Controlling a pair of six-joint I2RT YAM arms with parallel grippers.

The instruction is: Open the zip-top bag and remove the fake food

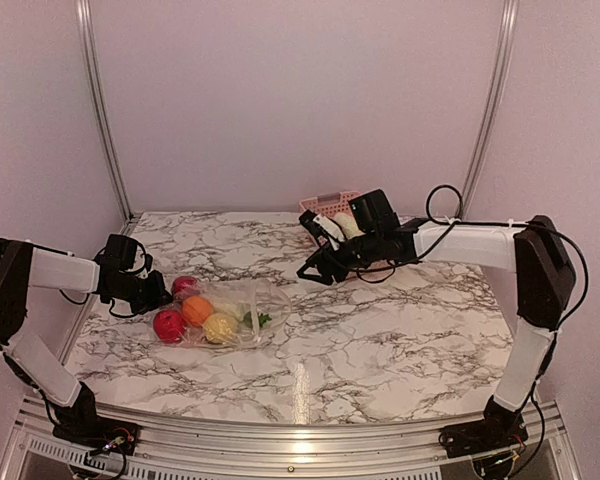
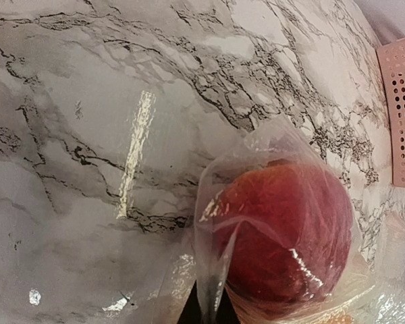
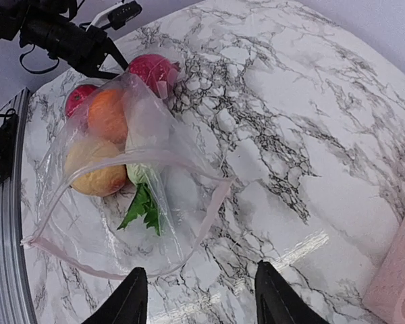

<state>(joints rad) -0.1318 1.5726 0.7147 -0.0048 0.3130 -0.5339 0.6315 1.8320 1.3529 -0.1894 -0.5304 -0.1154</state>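
The clear zip-top bag (image 1: pixel 242 310) lies on the marble table, its mouth open toward the right. Inside are a dark red fruit (image 1: pixel 185 286), a red one (image 1: pixel 168 325), an orange one (image 1: pixel 197 310), a yellow one (image 1: pixel 220 327) and a green leaf (image 1: pixel 257 320). My left gripper (image 1: pixel 161 293) is shut on the bag's left end; in the left wrist view its fingertips (image 2: pixel 189 316) pinch the film beside the dark red fruit (image 2: pixel 283 236). My right gripper (image 3: pixel 202 300) is open and empty, just before the bag's pink zip strip (image 3: pixel 212 202), not touching it.
A pink slatted basket (image 1: pixel 330 203) stands at the back of the table behind the right arm; it also shows in the left wrist view (image 2: pixel 401 115) and the right wrist view (image 3: pixel 398 287). Metal rails run along the table's near and left edges.
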